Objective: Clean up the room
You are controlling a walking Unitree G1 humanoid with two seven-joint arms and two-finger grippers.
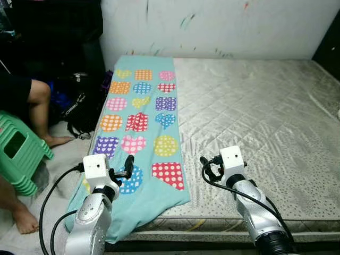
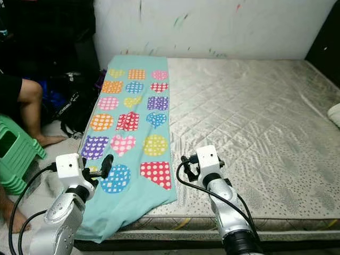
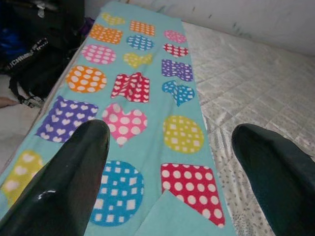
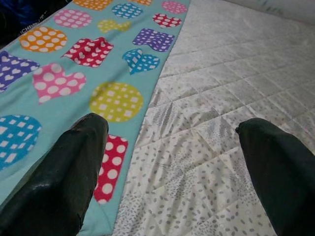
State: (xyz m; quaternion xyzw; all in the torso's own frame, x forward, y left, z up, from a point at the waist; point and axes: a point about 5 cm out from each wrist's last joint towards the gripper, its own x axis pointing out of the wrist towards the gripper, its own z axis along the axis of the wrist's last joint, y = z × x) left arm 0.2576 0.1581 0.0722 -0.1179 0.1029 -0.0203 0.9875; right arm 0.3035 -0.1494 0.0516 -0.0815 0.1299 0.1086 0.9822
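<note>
Bare mattress [image 1: 255, 117] w/ teal blanket [image 1: 146, 127] spread along its left edge, end overhanging — left hand [image 1: 121, 171], right hand [image 1: 210, 166] both spread, hovering, prob. to grab it.

Right end effector [image 4: 170, 167] over the bed edge

Its two black fingers [image 4: 64, 177] stand wide apart above a quilted mattress [image 4: 236, 83], beside a turquoise blanket [image 4: 64, 73] patterned with colourful dotted shapes.

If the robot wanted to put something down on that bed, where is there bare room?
The quilted grey mattress is bare from the turquoise patterned blanket's right edge across to the far wall. The bed's left strip is covered by that blanket. Beside it the floor is crowded: black backpack, green plastic stool, a person's legs.
</note>
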